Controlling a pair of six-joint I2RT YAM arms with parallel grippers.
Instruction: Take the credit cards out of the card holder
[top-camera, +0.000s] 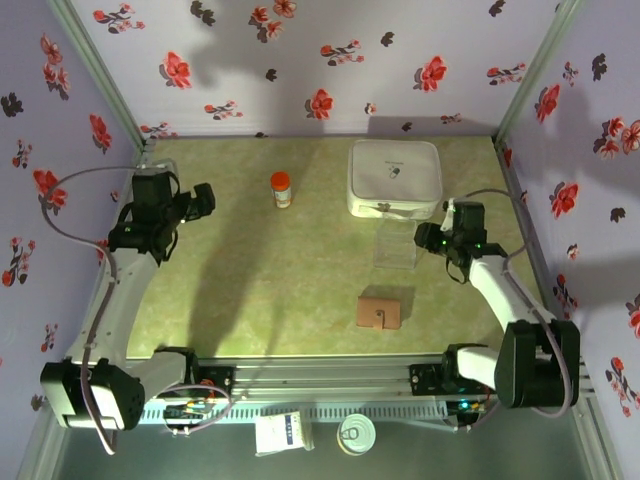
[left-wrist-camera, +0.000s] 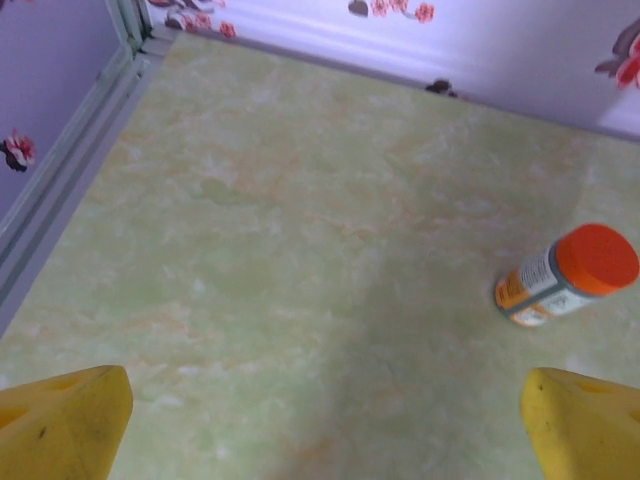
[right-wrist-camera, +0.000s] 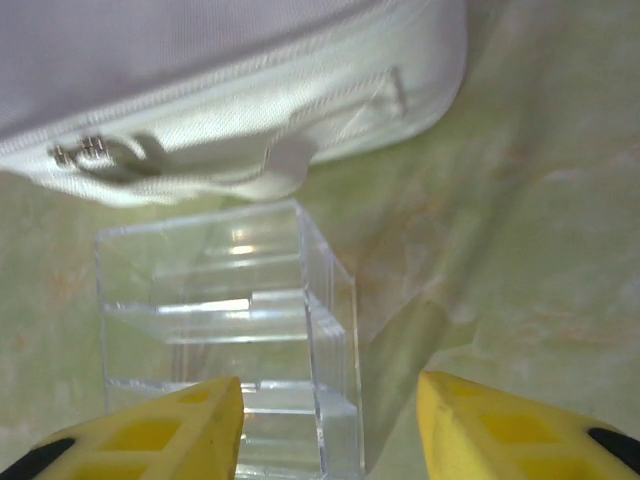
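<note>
On the tabletop the white case lies just ahead of the right tool, whose fingers stand apart with a corner of the clear box between them. The closed brown wallet lies behind this tool, toward the arm bases. The orange-capped bottle stands ahead and to the right of the left tool, which is wide open.

Parted gripper hangs over a clear stand beside a white case.
</note>
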